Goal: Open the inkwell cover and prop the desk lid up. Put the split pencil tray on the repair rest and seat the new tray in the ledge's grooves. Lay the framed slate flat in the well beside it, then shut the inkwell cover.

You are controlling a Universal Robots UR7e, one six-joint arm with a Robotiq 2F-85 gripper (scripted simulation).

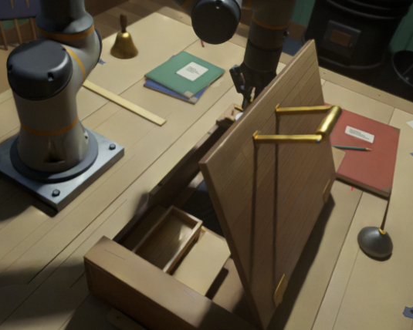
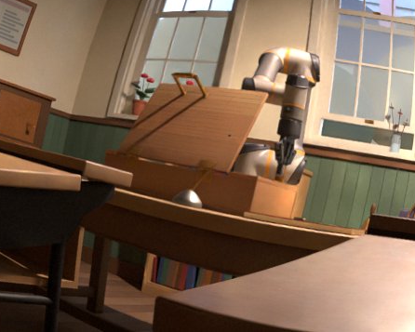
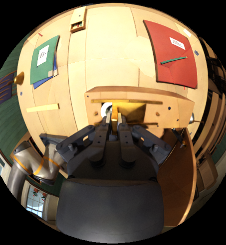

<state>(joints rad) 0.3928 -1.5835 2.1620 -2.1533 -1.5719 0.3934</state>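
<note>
The brass inkwell cover (image 3: 126,107) sits on the desk's back ledge, its upright tab clamped in my closed gripper (image 3: 114,119). The white inkwell (image 3: 106,107) shows just left of the cover, partly uncovered. The desk lid (image 1: 271,169) stands raised on its brass prop (image 1: 295,127). It hides most of the ledge from the side camera. A wooden tray (image 1: 167,239) lies in the desk's well near the front wall. My gripper (image 1: 245,101) reaches down behind the lid at the desk's far end. I cannot see the framed slate.
A red book (image 1: 366,152) with a green pencil (image 1: 351,147) lies right of the desk. Green and blue books (image 1: 185,75), a ruler (image 1: 123,102) and a brass bell (image 1: 123,42) lie on the left. A grey weighted base (image 1: 374,241) stands near the lid. My arm's base (image 1: 51,154) is bolted at left.
</note>
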